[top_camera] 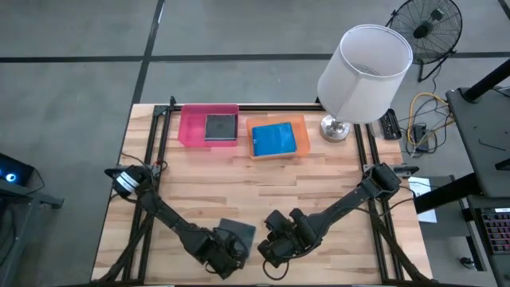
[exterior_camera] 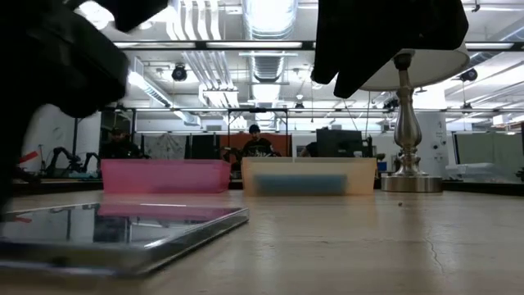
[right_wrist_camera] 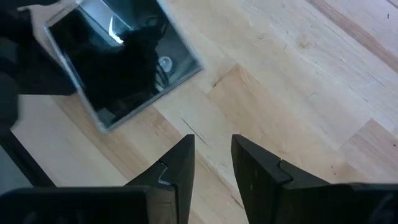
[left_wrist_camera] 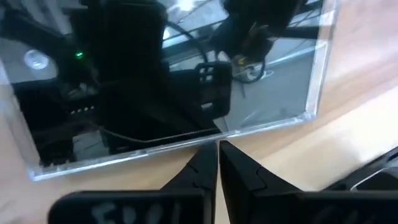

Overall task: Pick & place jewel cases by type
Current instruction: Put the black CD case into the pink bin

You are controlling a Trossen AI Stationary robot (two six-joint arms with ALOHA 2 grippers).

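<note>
Wooden table (top_camera: 335,183) takes up the middle and lower part of the high view, with both dark arms reaching in toward its near edge. At the far side stand a white-shaded lamp (top_camera: 362,76) and two shallow trays side by side. The pink tray (top_camera: 191,127) holds one dark square case (top_camera: 221,127); the orange tray (top_camera: 291,123) holds blue cases (top_camera: 273,139), though how many are stacked there I cannot tell. The sorting by type looks largely done: dark to pink, blue to orange.

One dark glossy case (top_camera: 239,232) lies flat on the table near the front edge, well apart from both trays. It sits just ahead of the left gripper (left_wrist_camera: 217,163), whose jaws are pressed fully together and hold nothing; their tips point at the case's clear plastic edge, close to it, but whether they touch it I cannot tell. Shut jaws suit nudging or steadying a thin case better than grasping it, so that is my guess at their purpose.

The right gripper (right_wrist_camera: 211,158) hangs beside the same case, off to one side of it, above bare wood. Its jaws stand slightly apart with nothing between them. That narrow gap would suit the case's thin edge, so it may be readying to pick it up for the pink tray.
</note>
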